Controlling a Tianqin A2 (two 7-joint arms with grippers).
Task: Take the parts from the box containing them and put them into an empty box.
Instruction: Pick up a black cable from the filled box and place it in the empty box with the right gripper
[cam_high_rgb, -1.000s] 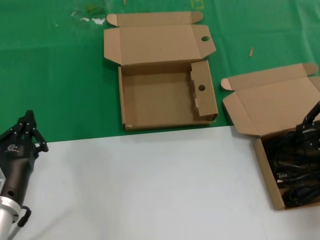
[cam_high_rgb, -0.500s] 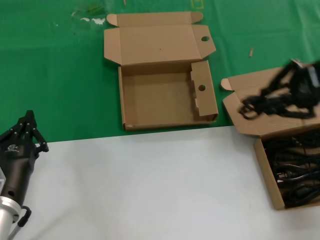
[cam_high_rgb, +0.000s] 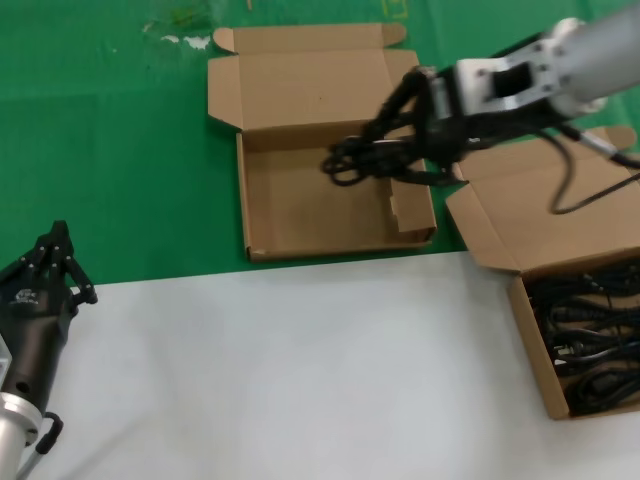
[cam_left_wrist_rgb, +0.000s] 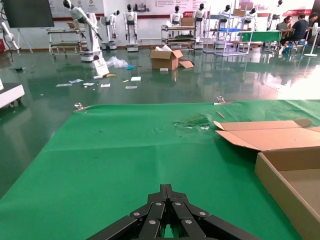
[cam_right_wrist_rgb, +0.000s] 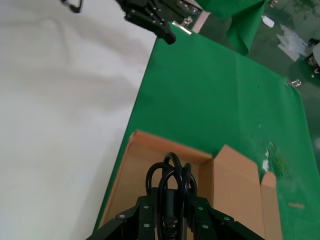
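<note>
Head view: right gripper (cam_high_rgb: 385, 152) pinches cable (cam_high_rgb: 350, 160) above empty box (cam_high_rgb: 262, 205), hiding its holed panel; left gripper (cam_high_rgb: 55, 262) pressed together, parked.

Box of cables (cam_high_rgb: 585, 340): its right side is cut off by the head view's edge, so the cable count can't be told (just a dark tangle). The right gripper (cam_high_rgb: 385, 155) and held cable (cam_high_rgb: 350, 162) cover the wide box's (cam_high_rgb: 310, 205) holed inner panel. Left gripper (cam_high_rgb: 45, 265): arm runs off frame, and the wrist view crops its fingers (cam_left_wrist_rgb: 165, 220).
</note>
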